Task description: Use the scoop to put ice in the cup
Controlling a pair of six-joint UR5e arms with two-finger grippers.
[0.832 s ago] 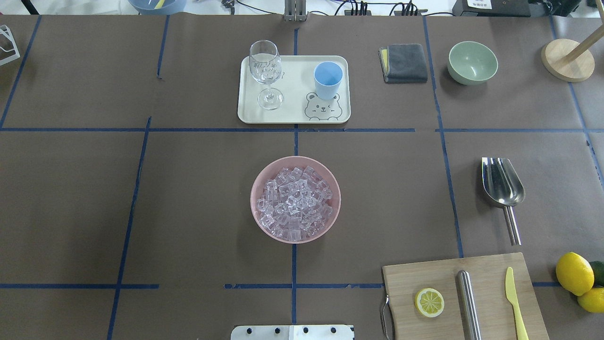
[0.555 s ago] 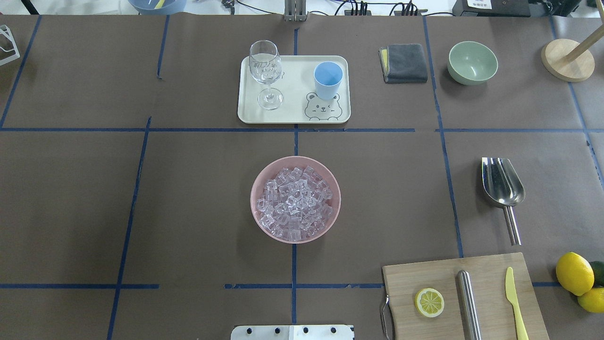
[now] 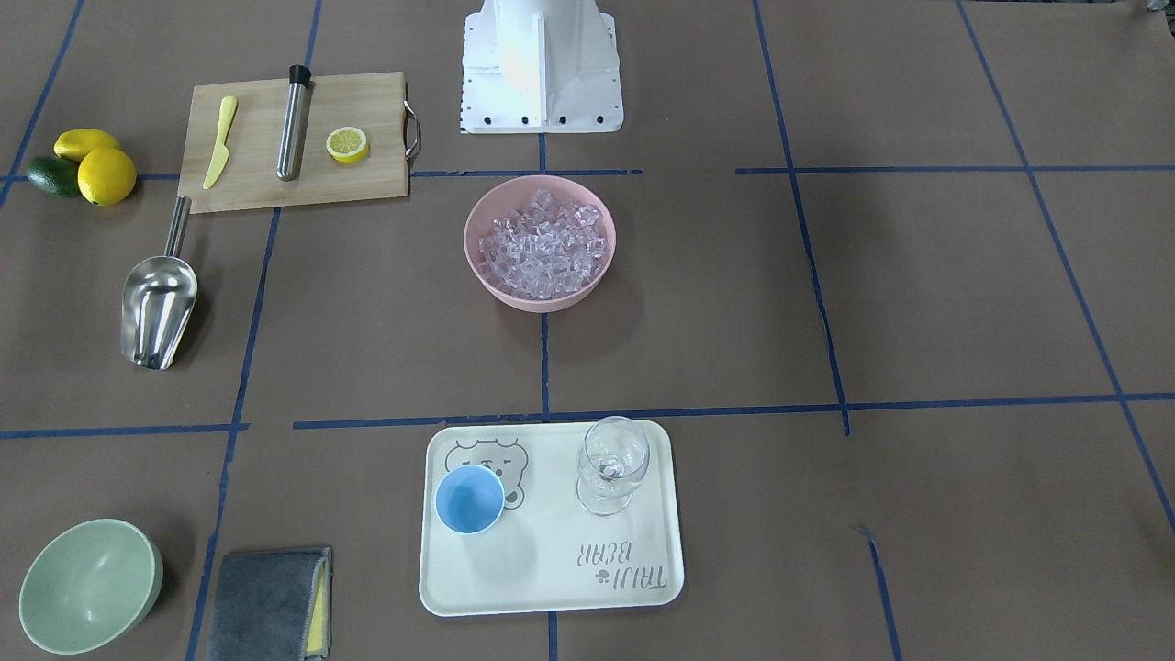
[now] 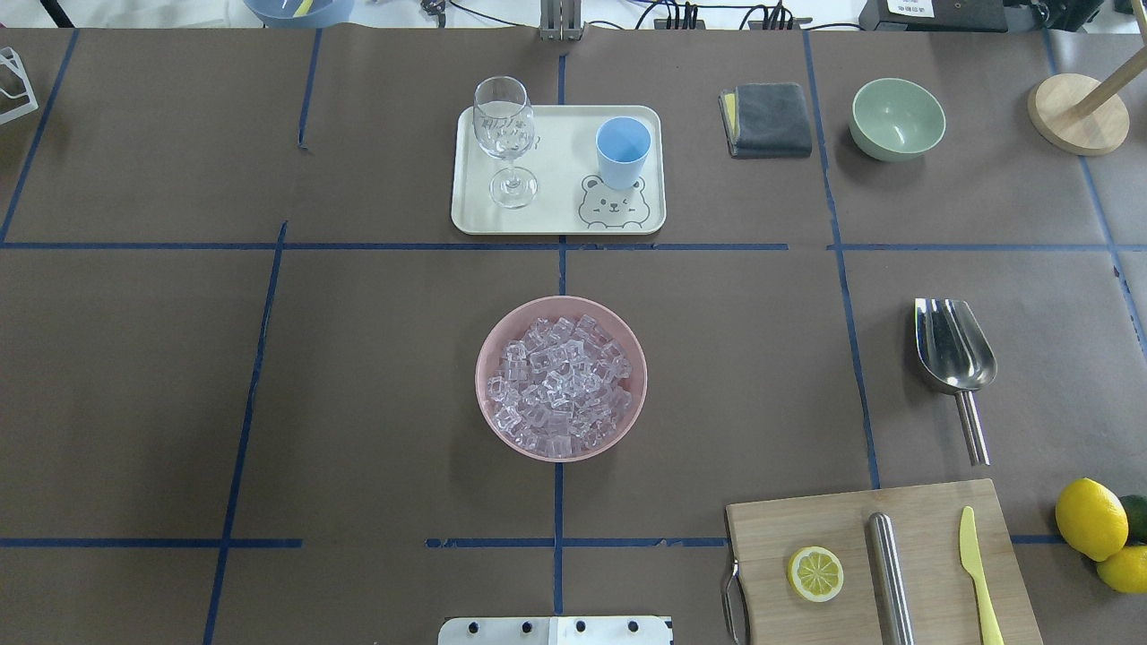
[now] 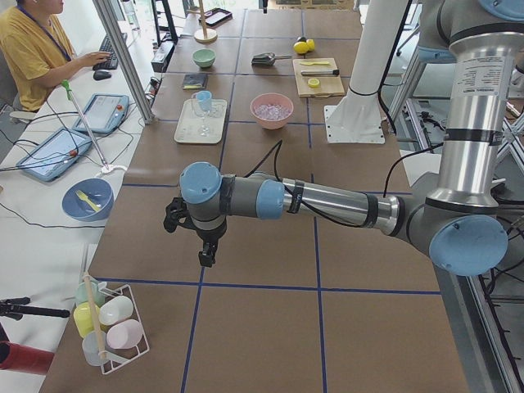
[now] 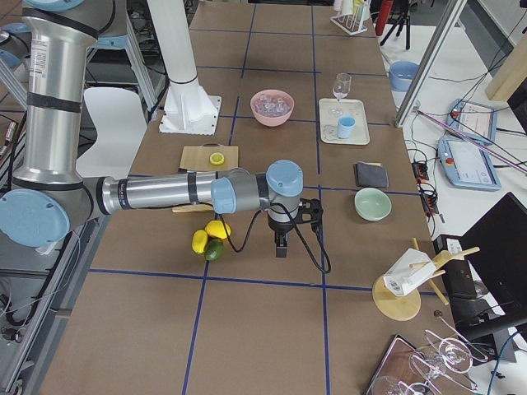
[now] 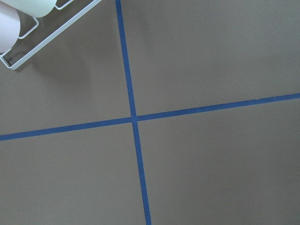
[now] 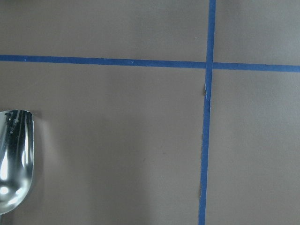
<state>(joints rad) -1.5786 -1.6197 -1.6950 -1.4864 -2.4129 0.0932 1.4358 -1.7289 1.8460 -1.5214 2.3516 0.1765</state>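
The ice (image 4: 560,385) fills a pink bowl (image 4: 488,358) at the table's middle. The light-blue cup (image 4: 623,150) stands upright on a white tray (image 4: 556,215) beyond the bowl. The steel scoop (image 4: 955,358) lies flat on the table at the right, handle toward the robot; its trough edge shows in the right wrist view (image 8: 14,159). My left gripper (image 5: 207,255) hangs over bare table far to the left, and my right gripper (image 6: 281,247) hangs far to the right near the lemons. Both show only in the side views, so I cannot tell whether they are open or shut.
A wine glass (image 4: 504,134) stands on the tray beside the cup. A grey cloth (image 4: 767,118) and green bowl (image 4: 897,116) sit at the far right. A cutting board (image 4: 806,520) holds a lemon half, steel cylinder (image 4: 890,573) and yellow knife. Lemons (image 4: 1090,518) lie beside it.
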